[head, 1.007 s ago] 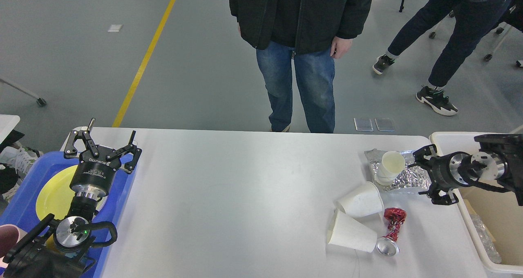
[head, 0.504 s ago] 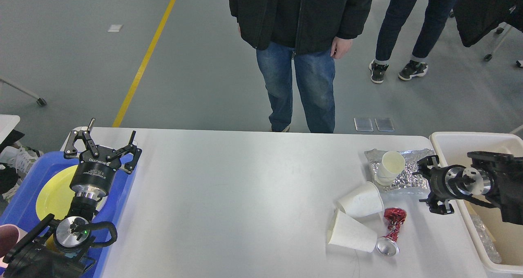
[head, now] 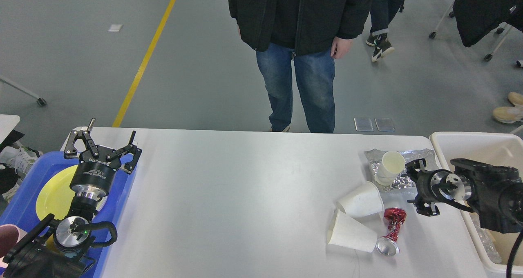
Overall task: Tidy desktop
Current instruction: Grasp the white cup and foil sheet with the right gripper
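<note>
The desktop (head: 245, 196) fills the middle of the view, from the near edge out to the floor beyond.

Nearest, on its right part, a crushed red can (head: 391, 231) is seen lying just beside a tipped white paper cup (head: 351, 234). A second tipped cup (head: 361, 199) lies just beyond these. At the near left, a blue tray (head: 24, 188) holding a yellow plate (head: 51, 196) is seen beside the desktop.

The left gripper (head: 102, 145) is held over the tray's far right part, its fingers spread apart and empty. The right gripper (head: 414, 186) is seen near the silver foil bag (head: 408, 170); its fingers are spread apart, with nothing between them. A third cup (head: 390, 167) rests on the foil.

At the right edge a cream bin (head: 461, 143) is placed. Beyond the far edge, a person in jeans (head: 302, 86) is seen standing.
</note>
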Controlling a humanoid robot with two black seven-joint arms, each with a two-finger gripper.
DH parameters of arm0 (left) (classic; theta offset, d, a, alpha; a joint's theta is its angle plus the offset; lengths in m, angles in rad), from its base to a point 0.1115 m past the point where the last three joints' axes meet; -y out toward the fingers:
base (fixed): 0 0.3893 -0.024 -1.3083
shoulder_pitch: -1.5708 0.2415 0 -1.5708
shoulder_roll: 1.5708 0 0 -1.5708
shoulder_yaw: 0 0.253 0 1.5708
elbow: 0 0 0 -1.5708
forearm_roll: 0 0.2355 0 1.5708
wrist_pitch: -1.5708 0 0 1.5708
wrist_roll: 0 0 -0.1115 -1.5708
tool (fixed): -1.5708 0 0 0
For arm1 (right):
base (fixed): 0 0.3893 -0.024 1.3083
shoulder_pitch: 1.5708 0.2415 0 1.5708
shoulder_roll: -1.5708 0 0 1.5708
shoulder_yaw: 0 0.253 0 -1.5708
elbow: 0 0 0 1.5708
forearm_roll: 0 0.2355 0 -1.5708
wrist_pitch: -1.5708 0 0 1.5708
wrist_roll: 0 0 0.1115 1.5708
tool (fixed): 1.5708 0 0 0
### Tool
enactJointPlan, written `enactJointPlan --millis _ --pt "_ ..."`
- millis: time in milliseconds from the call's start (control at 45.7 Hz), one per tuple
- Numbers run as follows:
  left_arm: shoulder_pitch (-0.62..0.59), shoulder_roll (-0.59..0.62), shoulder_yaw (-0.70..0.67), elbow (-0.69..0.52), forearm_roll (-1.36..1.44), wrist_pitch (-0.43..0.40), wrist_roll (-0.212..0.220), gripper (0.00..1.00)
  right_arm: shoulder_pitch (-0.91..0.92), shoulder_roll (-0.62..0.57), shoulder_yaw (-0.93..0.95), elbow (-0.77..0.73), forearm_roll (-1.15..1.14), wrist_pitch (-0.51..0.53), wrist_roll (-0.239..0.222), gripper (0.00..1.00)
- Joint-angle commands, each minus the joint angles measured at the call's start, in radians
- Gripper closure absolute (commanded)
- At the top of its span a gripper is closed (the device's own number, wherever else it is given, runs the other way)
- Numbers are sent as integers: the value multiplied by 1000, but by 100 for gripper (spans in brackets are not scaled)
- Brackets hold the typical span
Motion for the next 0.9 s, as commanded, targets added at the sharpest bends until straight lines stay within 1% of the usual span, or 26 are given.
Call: enactJointPlan --millis 0,153,197,525,591,876 --pt "0 1 0 0 0 2 0 4 -1 5 1 -5 0 0 0 41" --pt "-1 1 0 0 0 0 0 4 -4 5 -1 -6 -2 -2 0 55" --pt "0 0 0 0 0 2 0 4 -9 5 1 -6 -2 -5 0 58" --pt "-1 0 0 0 0 2 0 4 -32 5 -1 -23 -2 -71 0 60" --pt "-1 0 0 0 0 0 0 4 -32 7 -3 -23 -3 -74 0 62" --pt "-1 0 0 0 0 0 0 4 -35 21 -1 -25 -2 -74 0 62"
